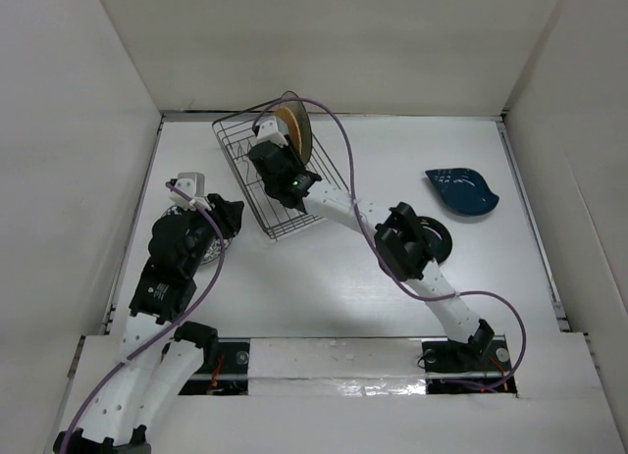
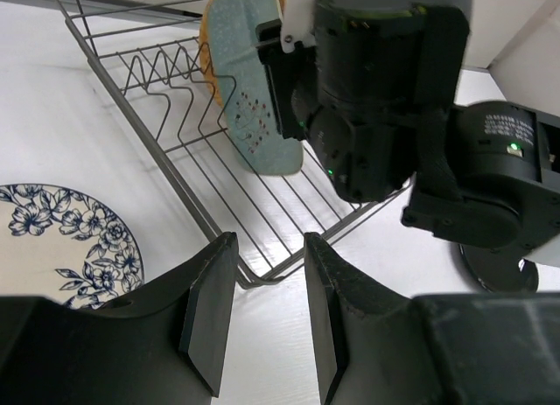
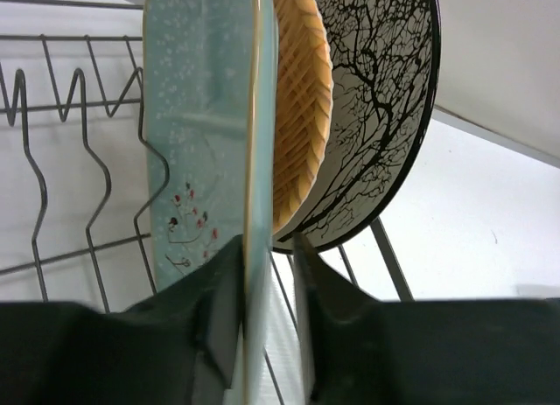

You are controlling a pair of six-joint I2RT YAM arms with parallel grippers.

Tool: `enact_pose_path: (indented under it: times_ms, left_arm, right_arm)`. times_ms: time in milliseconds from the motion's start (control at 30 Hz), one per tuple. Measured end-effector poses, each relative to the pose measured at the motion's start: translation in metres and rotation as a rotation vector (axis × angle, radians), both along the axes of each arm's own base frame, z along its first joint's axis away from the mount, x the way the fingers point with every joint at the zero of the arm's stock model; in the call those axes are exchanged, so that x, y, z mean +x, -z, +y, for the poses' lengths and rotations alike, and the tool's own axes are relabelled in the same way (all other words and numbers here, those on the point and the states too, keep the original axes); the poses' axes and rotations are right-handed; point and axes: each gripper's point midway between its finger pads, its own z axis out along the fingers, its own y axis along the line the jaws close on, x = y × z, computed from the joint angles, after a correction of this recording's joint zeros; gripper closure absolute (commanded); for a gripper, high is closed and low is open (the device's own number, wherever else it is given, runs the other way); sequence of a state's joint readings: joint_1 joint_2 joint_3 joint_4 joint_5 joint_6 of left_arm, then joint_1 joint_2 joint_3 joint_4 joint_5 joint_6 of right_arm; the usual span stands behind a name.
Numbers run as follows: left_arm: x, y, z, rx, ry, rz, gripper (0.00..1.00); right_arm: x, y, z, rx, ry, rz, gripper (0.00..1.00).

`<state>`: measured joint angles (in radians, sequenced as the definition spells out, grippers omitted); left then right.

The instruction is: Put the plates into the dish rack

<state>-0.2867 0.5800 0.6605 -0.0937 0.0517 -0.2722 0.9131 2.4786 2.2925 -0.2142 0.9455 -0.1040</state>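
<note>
Right gripper: opening, fingers either side of rim of mint plate
Left gripper: parted, empty; hovering just off near corner of dish rack, beside white-and-blue floral plate
Plate location: inside rack, on edge; just beside orange plate; beige branch-print plate behind that
Orientation: long axis near upright, slightly leaned; speckled face toward free prongs
Risk 1: seating of lower edge between prongs not visible; off-slot release likely to slide or topple it
Risk 2: sideways push apt to knock the 2 racked plates
</note>
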Motion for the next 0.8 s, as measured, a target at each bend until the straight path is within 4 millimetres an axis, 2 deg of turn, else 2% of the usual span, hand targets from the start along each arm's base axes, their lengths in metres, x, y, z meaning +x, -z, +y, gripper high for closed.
enact_pose_path:
  times_ms: [133, 233, 467, 567, 800]
  left_arm:
    - [0.002, 0.004, -0.001, -0.013, -0.008, 0.021, 0.66]
    - [0.007, 0.011, -0.001, -0.020, -0.019, 0.053, 0.62]
    - [0.019, 0.037, -0.004, -0.042, -0.047, 0.162, 0.61]
    - [0.022, 0.048, -0.006, -0.054, -0.057, 0.208, 0.62]
    - [0.029, 0.057, -0.008, -0.098, -0.085, 0.251, 0.66]
  right_arm:
    - [-0.012, 0.014, -0.010, 0.038, -0.036, 0.033, 0.47]
    - [-0.022, 0.016, -0.018, 0.080, -0.056, 0.042, 0.42]
    - [-0.045, 0.013, -0.027, 0.229, -0.104, 0.060, 0.39]
    - [-0.045, 0.020, -0.025, 0.284, -0.119, 0.083, 0.39]
    - [-0.031, 0.034, -0.033, 0.387, -0.098, 0.128, 0.39]
